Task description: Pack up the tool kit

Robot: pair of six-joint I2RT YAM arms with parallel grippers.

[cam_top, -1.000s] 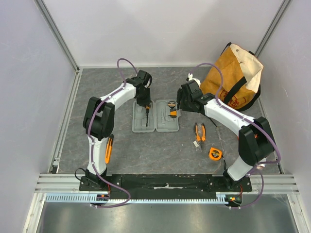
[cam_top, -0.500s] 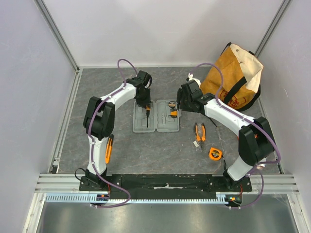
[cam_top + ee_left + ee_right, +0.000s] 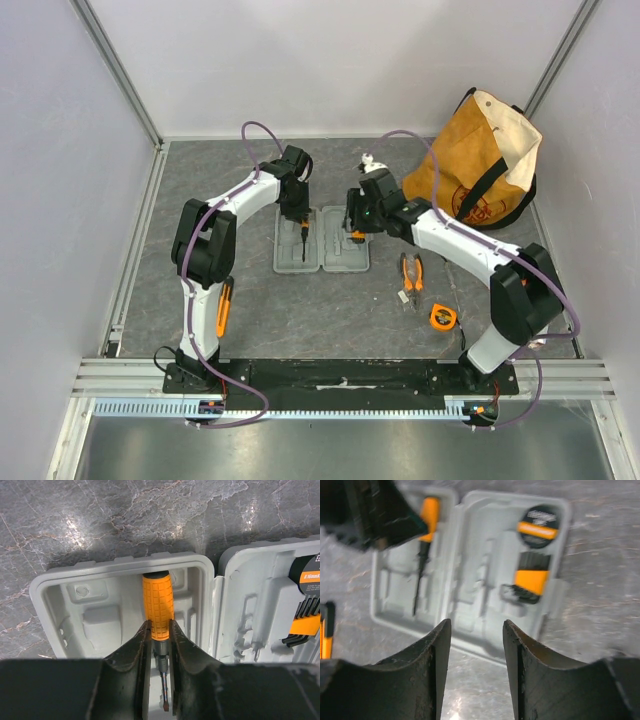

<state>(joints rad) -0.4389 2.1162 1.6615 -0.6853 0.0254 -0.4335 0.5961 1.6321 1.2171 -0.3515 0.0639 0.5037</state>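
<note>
The grey tool kit case [image 3: 322, 262] lies open and flat in the middle of the table. My left gripper [image 3: 301, 224] is shut on the orange-handled screwdriver [image 3: 157, 605], which lies in the case's left half [image 3: 55, 587] with its tip towards the wrist. My right gripper [image 3: 352, 226] is open and empty, hovering over the back part of the case's right half [image 3: 470, 575]. An orange-and-black hex key set [image 3: 532, 577] sits in that right half. The screwdriver [image 3: 424, 535] and my left fingers also show in the right wrist view.
Orange pliers [image 3: 410, 272] and an orange tape measure [image 3: 442, 316] lie on the table right of the case. An orange knife [image 3: 223, 305] lies by the left arm's base. The tan canvas bag [image 3: 480, 170] stands at the back right.
My right gripper has moved left, from the case's right edge to over its right half. My left gripper has stayed on the screwdriver.
</note>
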